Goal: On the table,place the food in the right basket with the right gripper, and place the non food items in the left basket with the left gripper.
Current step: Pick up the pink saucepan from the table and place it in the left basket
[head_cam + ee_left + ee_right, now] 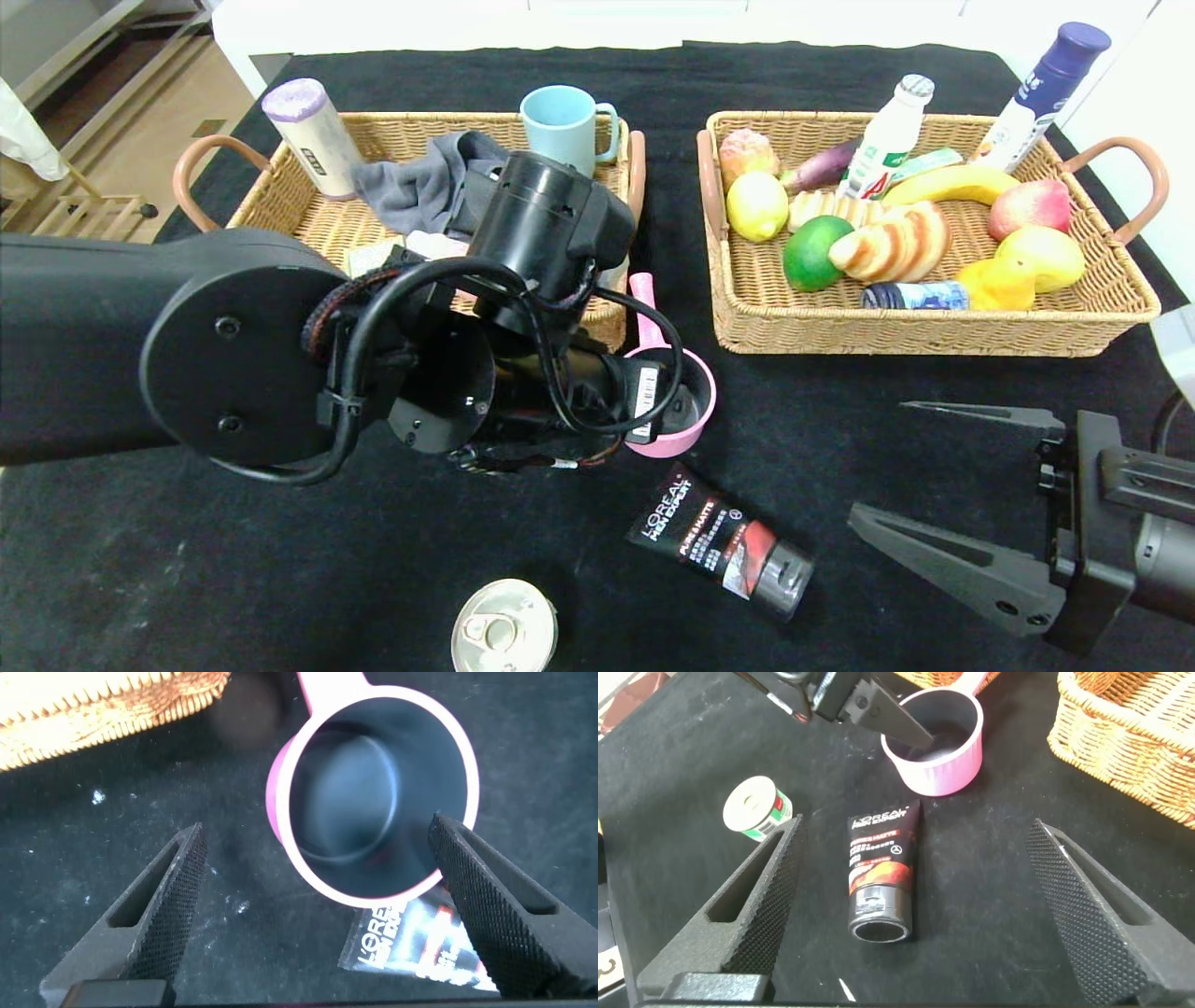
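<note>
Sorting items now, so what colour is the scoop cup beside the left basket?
Pink outside, dark inside; the scoop cup shows best in the left wrist view.

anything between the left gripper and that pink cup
Nothing visible does. The left gripper hangs open right over the pink cup, one finger already dipping inside its rim, with the black tube on the cloth beside it.

Left arm [280, 345] hides most of pink cup [695, 425]; can [504, 630] cut off by edge.
</note>
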You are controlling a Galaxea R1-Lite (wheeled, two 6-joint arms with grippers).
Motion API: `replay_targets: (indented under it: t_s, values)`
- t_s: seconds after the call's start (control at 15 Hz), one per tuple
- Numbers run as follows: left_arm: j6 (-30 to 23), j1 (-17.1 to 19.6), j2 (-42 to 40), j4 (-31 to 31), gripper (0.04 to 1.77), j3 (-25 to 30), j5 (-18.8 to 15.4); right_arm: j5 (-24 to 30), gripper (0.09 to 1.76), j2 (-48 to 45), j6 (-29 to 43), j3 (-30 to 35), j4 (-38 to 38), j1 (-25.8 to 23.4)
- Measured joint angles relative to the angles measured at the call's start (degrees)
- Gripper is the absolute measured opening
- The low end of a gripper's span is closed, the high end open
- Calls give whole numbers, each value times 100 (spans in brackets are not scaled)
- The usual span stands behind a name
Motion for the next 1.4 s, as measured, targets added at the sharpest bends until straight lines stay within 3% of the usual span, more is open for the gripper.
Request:
replay_targets:
  t_s: [0.13,0.33,0.6,0.67,0.73,1.4]
  values:
    - [0,0,52,-9,172,-7,2,-2,171,16,-2,4,0,0]
    - [4,-1,94,-9,122,-5,-4,0,171,27,-2,9,2,5]
    - [15,-26,119,-9,77,6,-26,-2,171,40,-5,11,5,9]
    - [15,-30,122,-9,37,9,-28,0,171,40,-2,13,5,11]
    - [17,-37,119,-26,12,10,-35,-2,171,40,-5,13,7,20]
    - [11,-32,127,-10,12,41,-41,-2,171,90,-10,15,-1,35]
